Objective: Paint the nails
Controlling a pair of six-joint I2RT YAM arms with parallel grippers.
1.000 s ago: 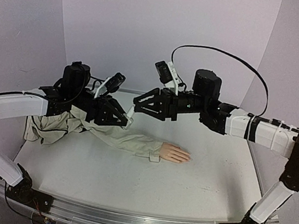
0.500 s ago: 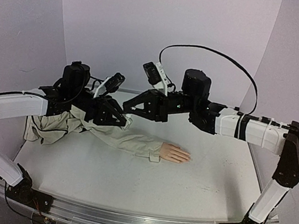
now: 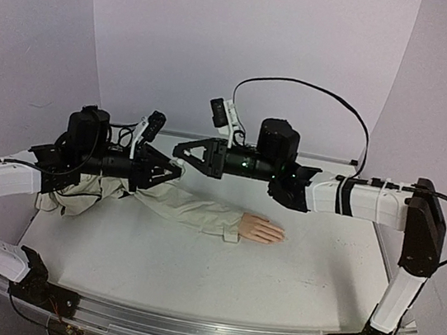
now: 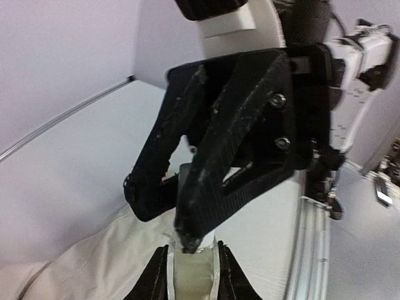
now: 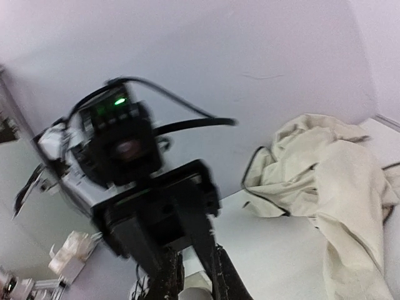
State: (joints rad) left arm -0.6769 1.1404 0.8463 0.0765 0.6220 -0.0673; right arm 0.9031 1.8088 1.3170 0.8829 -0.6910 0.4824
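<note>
Top external view: a second ago the right pincer [image 3: 178, 149] stood with its jaws apart just right of the left pincer [image 3: 176, 171]. Now its jaws have closed, and both arms have drifted toward the left of the scene, still joined tip to tip above the beige sleeve [image 3: 193, 208].

The left wrist view shows the join closely. The left pincer is clamped tight around the body of a small white bottle [image 4: 190, 284]. The right pincer's black fingers have come together on the bottle's top end, apparently on its cap, though the cap itself is mostly hidden between them.

This reads as the cap-opening step: one arm steadies the bottle while the other has just taken hold to twist or pull.

No painting has begun. The nails [image 3: 281, 235] are on the peach mannequin hand [image 3: 261, 229], which lies flat on the tabletop [image 3: 192, 271]. It is right of and nearer than the two pincers, well apart from them and untouched.
</note>
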